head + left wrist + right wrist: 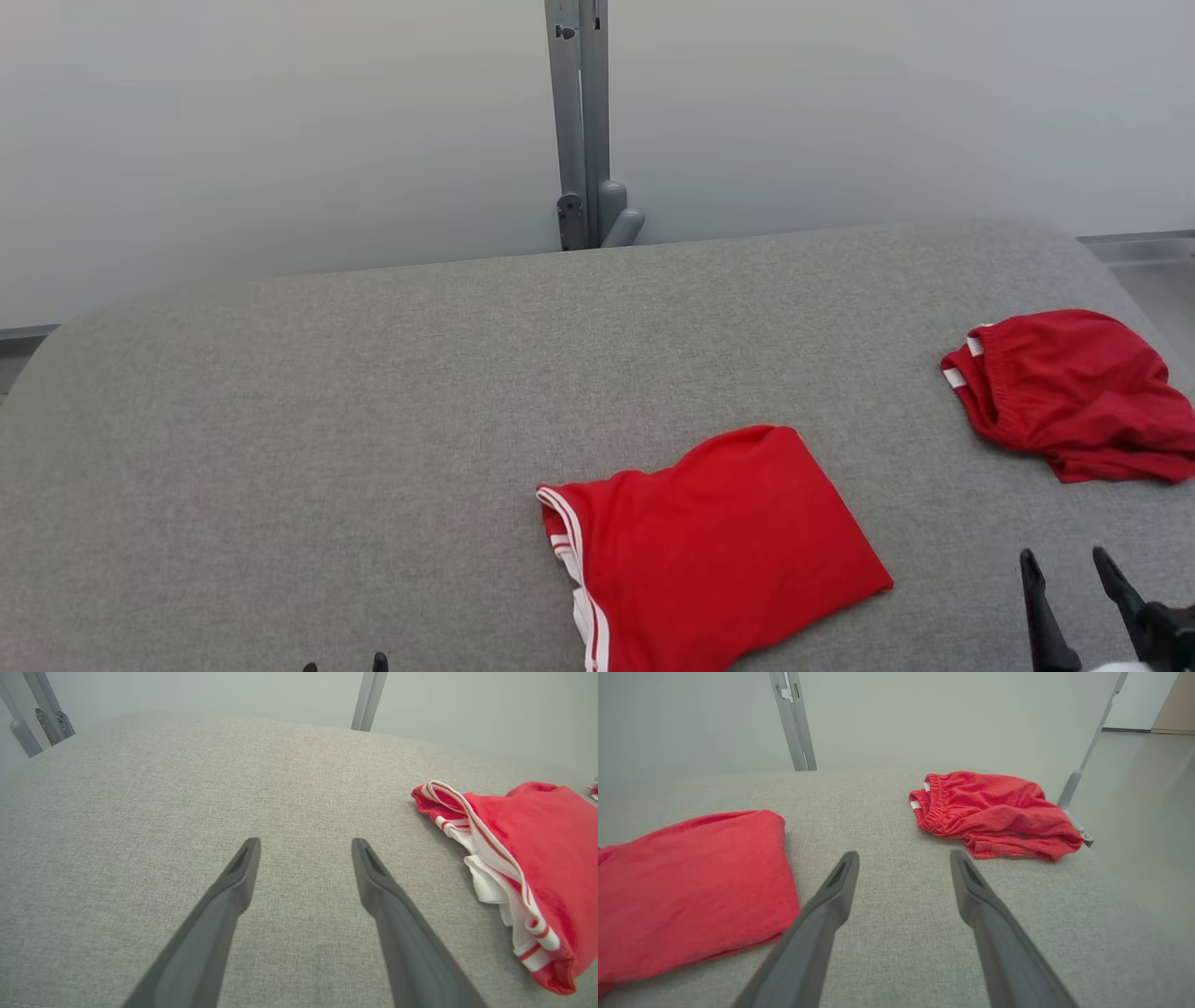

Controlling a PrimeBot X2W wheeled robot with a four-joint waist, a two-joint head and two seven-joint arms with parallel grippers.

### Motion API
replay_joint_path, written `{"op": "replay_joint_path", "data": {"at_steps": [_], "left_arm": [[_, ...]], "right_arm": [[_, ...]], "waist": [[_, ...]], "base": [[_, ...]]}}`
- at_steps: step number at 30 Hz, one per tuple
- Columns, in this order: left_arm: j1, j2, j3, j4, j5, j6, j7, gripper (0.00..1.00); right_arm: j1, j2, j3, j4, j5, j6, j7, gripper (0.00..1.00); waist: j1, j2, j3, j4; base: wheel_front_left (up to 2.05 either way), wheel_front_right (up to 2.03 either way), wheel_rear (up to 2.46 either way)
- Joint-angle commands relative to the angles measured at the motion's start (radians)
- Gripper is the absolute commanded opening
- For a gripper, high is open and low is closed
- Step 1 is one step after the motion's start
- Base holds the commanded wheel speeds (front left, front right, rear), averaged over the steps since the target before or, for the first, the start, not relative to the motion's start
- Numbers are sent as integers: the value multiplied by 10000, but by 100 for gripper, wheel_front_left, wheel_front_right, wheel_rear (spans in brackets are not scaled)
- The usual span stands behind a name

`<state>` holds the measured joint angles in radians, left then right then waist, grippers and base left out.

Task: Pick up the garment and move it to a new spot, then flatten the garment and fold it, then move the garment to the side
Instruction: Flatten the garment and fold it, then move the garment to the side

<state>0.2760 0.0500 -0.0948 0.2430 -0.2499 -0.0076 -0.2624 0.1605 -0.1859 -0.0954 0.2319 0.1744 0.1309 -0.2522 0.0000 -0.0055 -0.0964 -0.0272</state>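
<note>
Folded garment [719, 551], a red top with white-striped trim, lies flat as a compact packet on the grey padded table [373, 420]. It sits just to the left of the right gripper [1064, 558] and well to the right of the left gripper [303, 847]. Its trimmed, layered edge faces the left gripper and its smooth folded edge faces the right one. Both grippers stand wide apart at the fingers, hold nothing, and hover low over bare cloth.

With the fold looking finished, the step in hand is probably shifting the packet aside. To do it well, the right gripper should come in toward its own left, slide its lower finger under the smooth edge, and pinch through all the layers rather than the top one alone. The left gripper would best take the striped edge, where loose white layers stick out and could peel open. Lifting both ends together, low and level, should keep the fold from sagging.

Ahead of the right gripper and slightly to its right lie crumpled red shorts [1074, 392], well apart from the packet. A landing spot short of them avoids tangling the two.
</note>
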Motion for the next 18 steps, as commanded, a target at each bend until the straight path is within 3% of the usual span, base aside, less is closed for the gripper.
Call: {"op": "replay_joint_path", "data": {"at_steps": [1,12,18], "left_arm": [[145,14,39,24,0,-7,-26,100],[240,16,296,-333,259,-159,-26,100],[137,17,463,-467,351,-217,-26,100]], "right_arm": [[235,130,-303,179,-277,-4,-102,100],[1287,1031,-2334,-1250,-1334,-8,-132,100],[1407,1268,-2403,-1450,-1460,-8,-133,100]], "waist": [[0,55,-89,-42],[0,55,-305,237],[0,55,-321,288]], "base": [[0,0,0],[0,0,0],[0,0,0]]}}
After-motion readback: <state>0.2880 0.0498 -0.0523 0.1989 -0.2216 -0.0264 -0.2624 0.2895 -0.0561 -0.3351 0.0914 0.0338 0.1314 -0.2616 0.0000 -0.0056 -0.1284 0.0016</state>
